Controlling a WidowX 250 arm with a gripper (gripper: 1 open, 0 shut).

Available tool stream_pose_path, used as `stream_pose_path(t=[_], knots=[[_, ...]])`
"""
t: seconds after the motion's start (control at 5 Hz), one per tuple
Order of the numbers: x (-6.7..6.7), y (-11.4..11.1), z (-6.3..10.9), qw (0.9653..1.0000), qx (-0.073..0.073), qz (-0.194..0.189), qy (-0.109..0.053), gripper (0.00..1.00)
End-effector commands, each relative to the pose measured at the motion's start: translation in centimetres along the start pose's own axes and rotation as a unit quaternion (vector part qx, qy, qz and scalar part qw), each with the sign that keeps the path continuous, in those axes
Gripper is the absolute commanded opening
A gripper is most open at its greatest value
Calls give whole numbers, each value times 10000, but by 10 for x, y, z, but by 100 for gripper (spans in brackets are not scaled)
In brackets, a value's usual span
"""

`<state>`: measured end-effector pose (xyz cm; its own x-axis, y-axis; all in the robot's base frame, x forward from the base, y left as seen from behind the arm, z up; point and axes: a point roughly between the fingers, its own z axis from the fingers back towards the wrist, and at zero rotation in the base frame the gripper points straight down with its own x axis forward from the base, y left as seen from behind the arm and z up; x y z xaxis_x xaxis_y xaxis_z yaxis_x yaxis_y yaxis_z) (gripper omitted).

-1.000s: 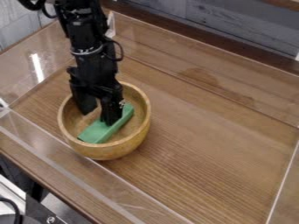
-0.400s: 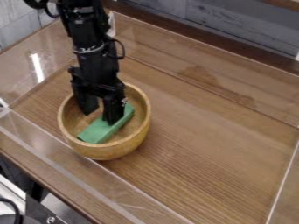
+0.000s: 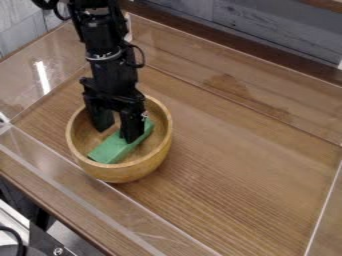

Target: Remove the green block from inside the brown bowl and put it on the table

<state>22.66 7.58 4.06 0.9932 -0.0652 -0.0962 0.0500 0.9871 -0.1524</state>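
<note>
The brown bowl [image 3: 147, 165] sits on the table [image 3: 254, 150] at the left. Inside it lies the green block [image 3: 114, 149], slanted, its upper end hidden behind a finger. My black gripper [image 3: 118, 124] hangs down into the bowl from above, open, with one finger at the block's upper end and the other toward the bowl's left inner wall. I see nothing held between the fingers.
Low clear acrylic walls [image 3: 80, 215] border the tabletop on the front and left. Bare wood stretches to the right of the bowl. A grey plank wall [image 3: 267, 30] stands behind.
The gripper has shifted slightly to the right over the block. Its fingers stay apart. The block and bowl have not moved.
</note>
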Motion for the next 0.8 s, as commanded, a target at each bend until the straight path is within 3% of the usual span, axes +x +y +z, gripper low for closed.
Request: stream_pose_path(t=[0.0, 0.2, 0.4, 0.6], knots=[[10, 1, 5, 9998, 57, -36, -181, 100], [12, 0, -2, 9998, 10, -26, -174, 100], [12, -3, -7, 9999, -49, -6, -131, 0], [10, -8, -8, 9999, -120, 30, -55, 0]])
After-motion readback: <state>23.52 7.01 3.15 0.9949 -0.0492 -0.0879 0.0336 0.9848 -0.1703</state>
